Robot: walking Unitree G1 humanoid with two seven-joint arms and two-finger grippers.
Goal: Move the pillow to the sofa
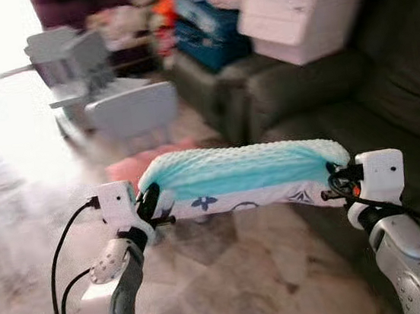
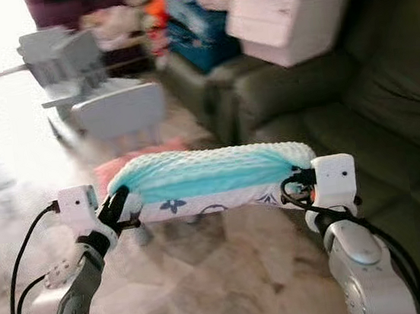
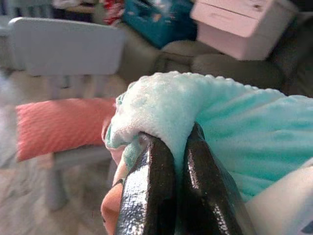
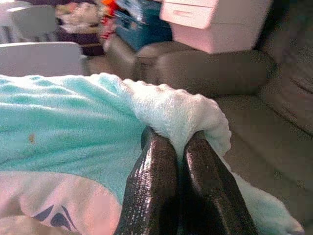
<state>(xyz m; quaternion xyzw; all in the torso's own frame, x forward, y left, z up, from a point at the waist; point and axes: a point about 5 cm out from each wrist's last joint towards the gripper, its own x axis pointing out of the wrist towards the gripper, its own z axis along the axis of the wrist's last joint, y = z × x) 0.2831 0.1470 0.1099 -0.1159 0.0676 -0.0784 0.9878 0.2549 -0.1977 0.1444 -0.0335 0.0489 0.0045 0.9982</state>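
Soft and teal on top, the pillow (image 1: 243, 174) hangs in the air between the two arms, above the pale tiled floor (image 1: 231, 269). Its under side is white with dark blue shapes on it. It stretches flat from one gripper to the other, and it touches nothing else.

The left gripper (image 1: 151, 202) holds the left end of the pillow. In the left wrist view its two black fingers (image 3: 151, 196) are pressed close, with a fold of the bumpy teal cloth pinched between them.

The right gripper (image 1: 334, 180) holds the right end. In the right wrist view its fingers (image 4: 152, 191) are also close together and pinch a white fluffy fold of the pillow.

The dark green sofa (image 1: 387, 104) is just to the right of the pillow, and its seat is lower than the pillow. A white box (image 1: 296, 16) sits on the far arm of the sofa, near a blue bag (image 1: 206, 31) and a pile of bright cloth.

A small grey chair (image 1: 131, 109) stands on the floor behind the pillow. A pink cushion (image 3: 61, 125) lies on its seat.
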